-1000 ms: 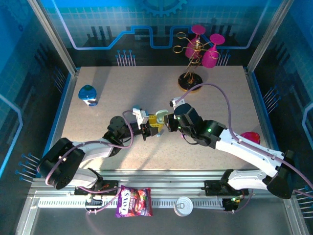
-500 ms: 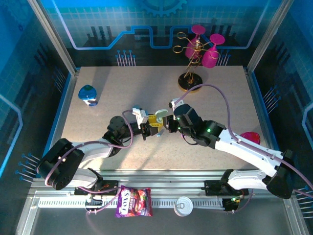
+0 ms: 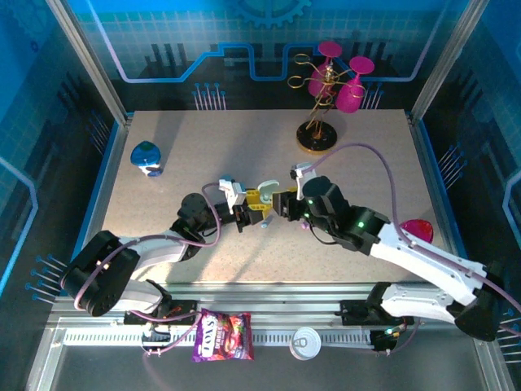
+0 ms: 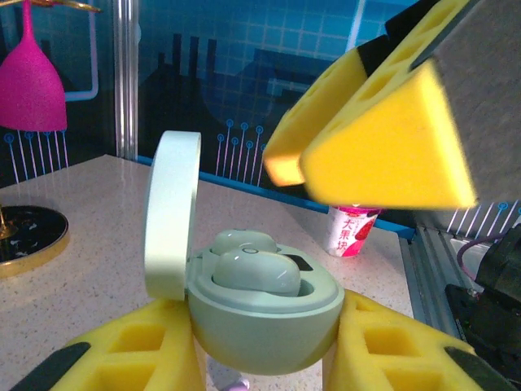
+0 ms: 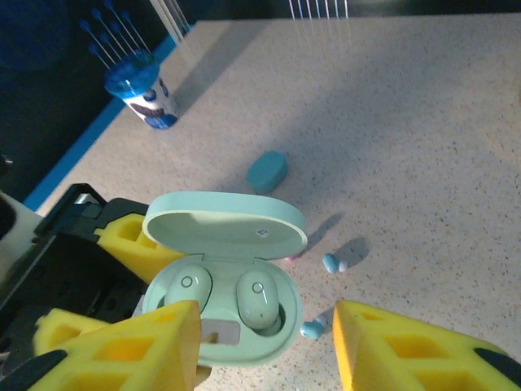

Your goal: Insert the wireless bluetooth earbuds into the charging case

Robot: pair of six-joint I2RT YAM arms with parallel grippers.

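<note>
From above, your right gripper [image 3: 282, 204] had backed off to the right, away from the mint charging case [image 3: 266, 187] it was pressed against a second earlier. The left gripper [image 3: 248, 215] had not moved and stayed clamped on that case above the table [image 3: 203, 147]. I'd judge a placement had just finished. In this view both sets of fingers mostly covered the case, and any earbuds were too small to make out. On the left wrist camera, the case sat squeezed between the left fingers with its lid [image 4: 171, 220] standing open and two mint earbuds [image 4: 248, 269] resting in the wells. The right fingers loomed blurred and cut off, and you could not tell whether the buds were fully seated. On the right wrist camera, the right fingers stood apart, holding nothing. Two light-blue earbuds [image 5: 329, 263] lay loose just beside the case, with a closed blue case [image 5: 267, 171] farther off. A pinkish speck under the lid's edge was too hidden to name.
</note>
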